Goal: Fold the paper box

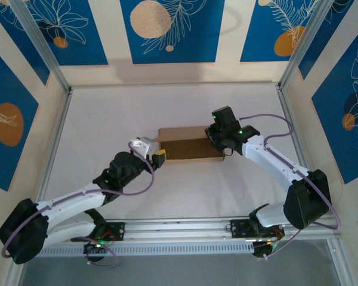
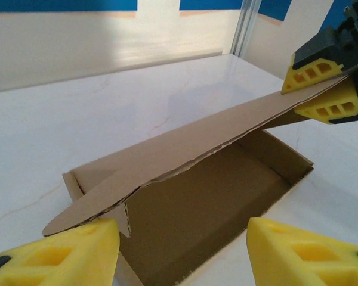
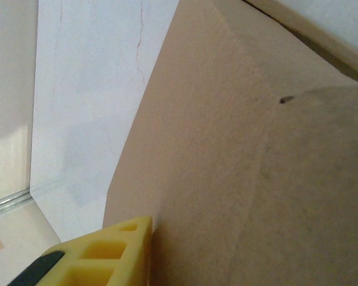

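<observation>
The paper box is brown cardboard and lies mid-table, its tray walls standing. In the left wrist view its long lid flap slants up over the open tray. My right gripper is at the box's right end, shut on that flap, with a yellow finger above the flap's edge and another below it. In the right wrist view one finger presses against the broad cardboard face. My left gripper stands open just off the box's left end, its fingers apart from the cardboard.
The white tabletop is ringed by an aluminium frame and panels printed in blue. A metal rail carrying both arm bases runs along the near edge.
</observation>
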{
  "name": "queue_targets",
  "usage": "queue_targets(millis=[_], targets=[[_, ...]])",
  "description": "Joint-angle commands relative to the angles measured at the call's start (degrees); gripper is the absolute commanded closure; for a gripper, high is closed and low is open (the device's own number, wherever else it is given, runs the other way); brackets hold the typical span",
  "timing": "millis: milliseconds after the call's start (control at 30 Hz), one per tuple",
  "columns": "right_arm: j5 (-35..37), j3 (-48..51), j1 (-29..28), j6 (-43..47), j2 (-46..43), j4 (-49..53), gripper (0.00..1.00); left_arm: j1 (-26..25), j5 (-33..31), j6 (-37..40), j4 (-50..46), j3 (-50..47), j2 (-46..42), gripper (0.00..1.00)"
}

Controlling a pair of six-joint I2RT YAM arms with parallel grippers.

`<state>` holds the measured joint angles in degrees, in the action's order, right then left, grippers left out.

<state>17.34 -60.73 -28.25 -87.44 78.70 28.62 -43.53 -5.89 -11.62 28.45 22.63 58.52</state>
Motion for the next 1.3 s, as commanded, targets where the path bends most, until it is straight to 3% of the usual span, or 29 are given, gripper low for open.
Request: queue_targets(millis=[0, 100, 400, 533, 600, 800, 1000, 1267], targets=[[0.4, 0.9, 0.1, 1.5, 1.6, 2.2, 0.7, -0.5, 2.4, -3.4, -9.2, 4.9, -3.1, 0.42], [-0.6, 1.6, -0.3, 2.5, 2.3, 2.5, 0.68, -0.4, 3.0, -5.2, -15.1, 9.4, -4.7, 0.43], [-0.5, 2.3, 0.7, 12.2, -4.3, 4.4, 0.34, 1.0, 1.4, -9.3, -30.4, 26.0, -1.1, 0.45], [-3.6, -0.4, 3.4, 20.0, -6.0, 8.7, 0.16, 5.0, 1.5, -11.1, -34.6, 30.5, 2.3, 0.41], [-4.1, -0.7, 4.8, 23.0, -7.2, 10.5, 0.12, 7.7, 2.8, -13.0, -36.4, 32.3, 3.7, 0.41], [-9.1, -0.7, 10.1, 33.3, -12.0, 15.6, 0.14, 16.6, 7.7, -19.0, -40.4, 34.3, 7.0, 0.41], [-4.1, -4.4, 11.9, 49.1, -15.5, 20.1, 0.21, 17.8, 14.1, -20.2, -45.2, 37.9, 13.5, 0.43], [-10.6, -10.2, 18.1, 57.8, -3.2, 17.3, 0.22, 19.1, 18.1, -24.1, -46.0, 39.0, 20.1, 0.41]])
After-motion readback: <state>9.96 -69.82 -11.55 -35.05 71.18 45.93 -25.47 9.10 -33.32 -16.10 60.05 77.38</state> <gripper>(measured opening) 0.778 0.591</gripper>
